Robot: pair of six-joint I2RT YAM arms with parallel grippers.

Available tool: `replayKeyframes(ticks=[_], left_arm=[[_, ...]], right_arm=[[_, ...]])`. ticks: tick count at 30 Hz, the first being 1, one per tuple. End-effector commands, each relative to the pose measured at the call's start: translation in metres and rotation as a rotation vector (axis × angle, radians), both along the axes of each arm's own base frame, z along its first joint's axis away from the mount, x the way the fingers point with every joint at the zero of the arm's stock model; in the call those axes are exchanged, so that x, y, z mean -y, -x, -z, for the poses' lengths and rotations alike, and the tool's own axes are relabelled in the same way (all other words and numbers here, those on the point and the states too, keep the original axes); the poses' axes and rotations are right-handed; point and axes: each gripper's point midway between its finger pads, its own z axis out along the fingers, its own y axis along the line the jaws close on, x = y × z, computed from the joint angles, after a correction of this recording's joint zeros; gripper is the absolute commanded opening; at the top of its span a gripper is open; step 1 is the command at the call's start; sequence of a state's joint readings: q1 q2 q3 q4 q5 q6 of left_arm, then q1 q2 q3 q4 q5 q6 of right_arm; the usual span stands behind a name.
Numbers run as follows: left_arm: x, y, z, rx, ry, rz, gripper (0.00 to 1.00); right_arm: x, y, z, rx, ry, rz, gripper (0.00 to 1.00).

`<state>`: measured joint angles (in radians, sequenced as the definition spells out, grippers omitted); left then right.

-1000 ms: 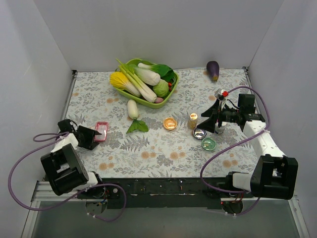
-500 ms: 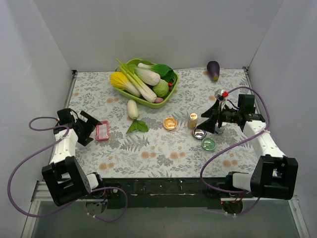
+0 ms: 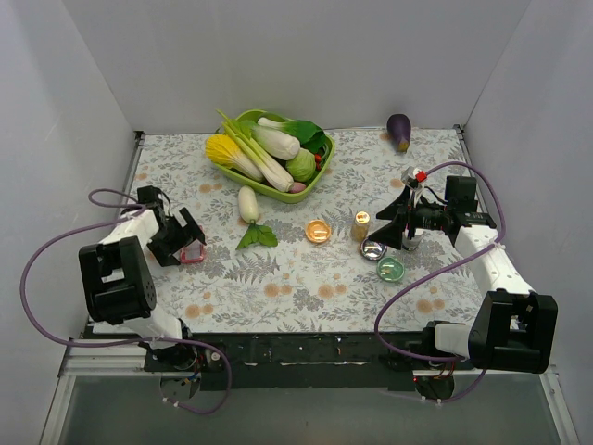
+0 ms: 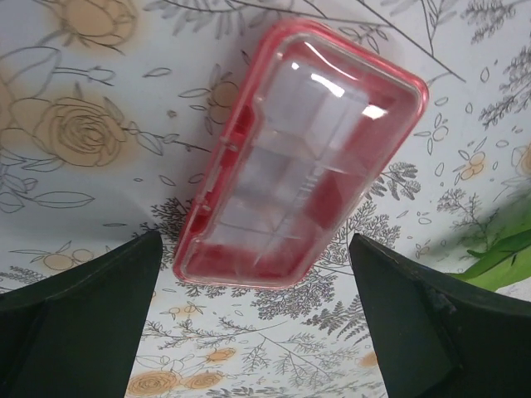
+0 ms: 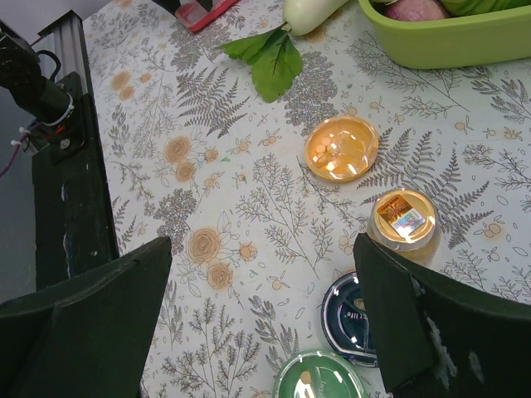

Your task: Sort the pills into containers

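The container is a flat pink-red compartment box [image 4: 303, 149] with a clear lid shut, lying on the flowered cloth at the left [image 3: 193, 248]. My left gripper [image 4: 255, 290] hovers over it and is open. The box's near end reaches just between the fingertips [image 4: 124, 274] without touching either. Across the table, my right gripper [image 5: 264, 274] is also open and holds nothing. It hangs over bare cloth [image 3: 394, 227] beside the small jars. I can make out no pills in any view.
An amber gold-capped bottle [image 3: 360, 224], an orange round dish [image 3: 318, 231], a dark lid [image 3: 373, 248] and a green lid [image 3: 390, 269] cluster under the right gripper. A green bowl of vegetables [image 3: 278, 193], a white radish [image 3: 247, 204] and an eggplant [image 3: 398, 132] lie farther back.
The left gripper opened off the pink box and turned, staying low over it. The box shifted slightly. The right arm has not moved.
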<state>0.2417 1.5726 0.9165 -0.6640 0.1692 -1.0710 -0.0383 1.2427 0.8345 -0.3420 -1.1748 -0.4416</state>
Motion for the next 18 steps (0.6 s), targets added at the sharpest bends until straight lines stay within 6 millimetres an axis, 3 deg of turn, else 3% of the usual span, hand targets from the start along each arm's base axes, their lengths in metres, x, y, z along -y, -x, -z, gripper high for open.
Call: replayKeyframes(ticks=[1, 4, 6, 8, 9, 12, 14, 15, 16, 18], left_arm=[[0.005, -0.008, -0.006, 0.016, -0.082, 0.111, 0.98], [0.008, -0.009, 0.0, -0.01, -0.135, 0.144, 0.98], [0.0, -0.01, 0.004, -0.037, -0.206, 0.141, 0.98], [-0.001, -0.009, 0.01, -0.073, -0.237, 0.151, 0.93], [-0.002, -0.01, 0.011, -0.076, -0.255, 0.158, 0.86], [0.005, -0.013, 0.015, -0.082, -0.289, 0.222, 0.77], [0.008, -0.013, 0.018, -0.09, -0.315, 0.261, 0.65], [0.02, -0.012, 0.019, -0.088, -0.321, 0.309, 0.6], [0.029, -0.012, 0.019, -0.079, -0.307, 0.343, 0.46], [0.038, -0.012, 0.017, -0.063, -0.286, 0.378, 0.35]], right_arm=[[-0.001, 0.002, -0.004, 0.008, -0.015, -0.015, 0.98], [-0.001, 0.002, -0.003, 0.008, -0.013, -0.014, 0.98], [-0.001, 0.002, -0.003, 0.006, -0.012, -0.013, 0.98], [-0.001, 0.002, -0.002, 0.006, -0.011, -0.014, 0.98], [0.0, 0.002, -0.002, 0.006, -0.01, -0.013, 0.98], [-0.001, 0.002, -0.001, 0.003, -0.01, -0.015, 0.98], [-0.001, 0.002, -0.001, 0.0, -0.01, -0.016, 0.98], [0.0, 0.003, -0.001, 0.001, -0.01, -0.016, 0.98], [0.0, 0.003, -0.001, 0.001, -0.01, -0.016, 0.98], [-0.001, 0.003, -0.001, 0.001, -0.011, -0.017, 0.98]])
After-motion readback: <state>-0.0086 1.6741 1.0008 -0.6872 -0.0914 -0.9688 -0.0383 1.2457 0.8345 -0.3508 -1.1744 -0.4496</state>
